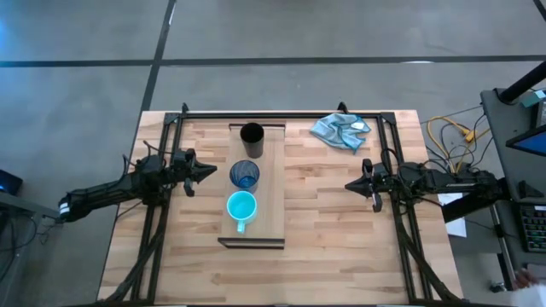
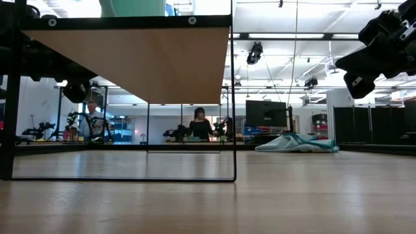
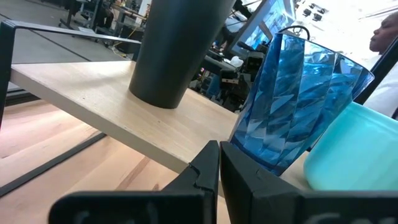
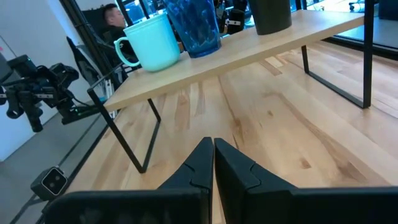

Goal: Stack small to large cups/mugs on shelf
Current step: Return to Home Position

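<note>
Three cups stand in a row on the pale wooden shelf (image 1: 271, 196), each resting on its base. The black cup (image 1: 252, 134) is at the far end, the translucent dark blue cup (image 1: 245, 175) in the middle, and the turquoise mug (image 1: 241, 207) toward the near end, its handle pointing near. My left gripper (image 1: 212, 171) is shut, level, just left of the shelf and pointing at the blue cup (image 3: 292, 106). My right gripper (image 1: 348, 184) is shut and hovers right of the shelf (image 4: 249, 56), pointing at it. Neither touches anything.
A crumpled light blue cloth (image 1: 341, 130) lies at the table's far right. The shelf stands on thin black metal legs (image 4: 134, 146) with open space beneath it. Bare slatted tabletop (image 1: 333, 222) lies between the shelf and my right gripper. People are in the room beyond the table.
</note>
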